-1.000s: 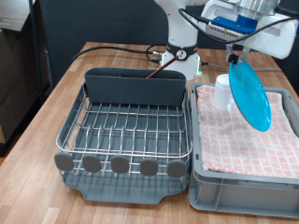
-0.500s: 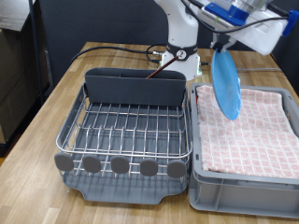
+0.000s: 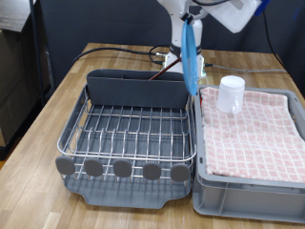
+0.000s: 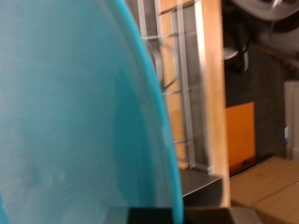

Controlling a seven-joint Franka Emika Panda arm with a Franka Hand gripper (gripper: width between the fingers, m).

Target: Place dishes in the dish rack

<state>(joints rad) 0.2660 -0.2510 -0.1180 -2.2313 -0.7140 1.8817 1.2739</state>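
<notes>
My gripper (image 3: 193,17) is at the exterior view's top, shut on the upper rim of the light-blue plate (image 3: 193,57). The plate hangs on edge in the air, over the gap between the dish rack (image 3: 129,129) and the crate. In the wrist view the plate (image 4: 75,121) fills most of the picture, with the rack's wires (image 4: 187,84) beyond its rim. The white cup (image 3: 231,93) stands upside down on the pink checked cloth. The wooden spoon's handle sticks up from the rack's grey caddy. The rack's wire grid holds nothing that I can see.
The light grey crate (image 3: 250,186) lined with pink checked cloth stands at the exterior view's right, beside the rack. Both stand on a wooden table (image 3: 48,114). A black cable (image 3: 114,48) and the arm's white base (image 3: 186,43) lie behind the rack.
The gripper has carried the plate from above the crate leftward toward the rack. The plate has turned from face-on to edge-on, which uncovers the cup.
</notes>
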